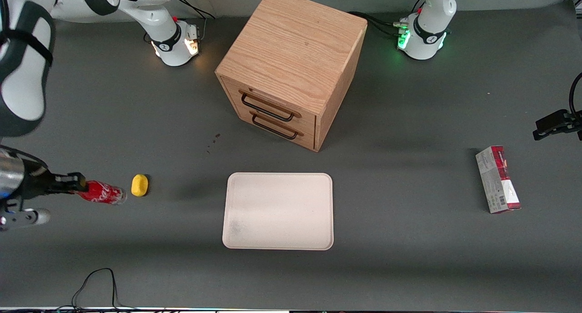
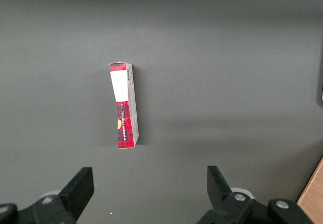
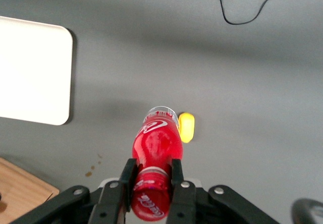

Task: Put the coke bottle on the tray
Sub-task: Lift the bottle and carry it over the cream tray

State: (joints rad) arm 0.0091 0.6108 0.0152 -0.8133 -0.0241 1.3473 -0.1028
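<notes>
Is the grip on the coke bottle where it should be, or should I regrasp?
Keep it. The gripper, at the working arm's end of the table, is shut on the coke bottle at the narrow cap end, jaws pinching across its round body, clear base pointing toward the yellow lump. It looks secure for carrying to the tray.

Coke bottle [image 1: 102,193] upright (fingers [image 3: 127,177] clamping neck); tray [image 1: 278,211] bare.

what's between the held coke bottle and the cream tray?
Front view: the claw is shut on the red-labelled coke bottle. Between the bottle and the flat cream rectangular tray sits only a yellow oval lump, close beside the bottle's base; the rest is bare grey tabletop.
</notes>
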